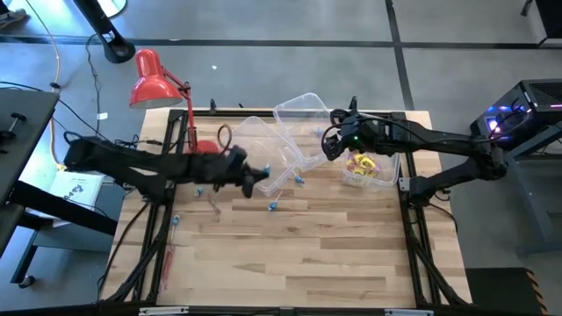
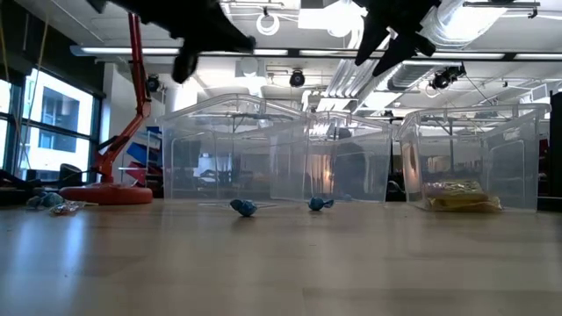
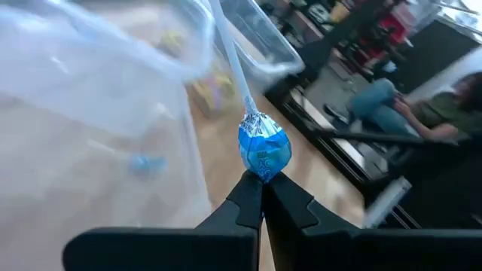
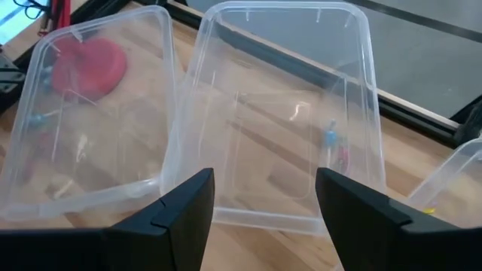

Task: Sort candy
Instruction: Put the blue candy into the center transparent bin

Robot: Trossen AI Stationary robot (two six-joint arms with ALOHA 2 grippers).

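Observation:
My left gripper is shut on a blue-wrapped lollipop and hangs above the table beside the left clear bin. My right gripper is open and empty, high over the middle bin, which holds a blue and a red piece. Yellow packets lie in the right bin. Loose blue lollipops lie on the wood in front of the bins, with more at the left. Slim red sticks lie near the table's left edge. My left gripper pinches the lollipop's blue wrapped head between its two fingertips, at the end away from the stick. The white stick points straight away from the fingers. The lollipop is lifted clear of the table.
A red desk lamp stands at the table's far left corner, its base to the left of the left bin. The three clear bins stand in a row along the far half. The near half of the wooden table is bare wood. A seated person shows beyond the table.

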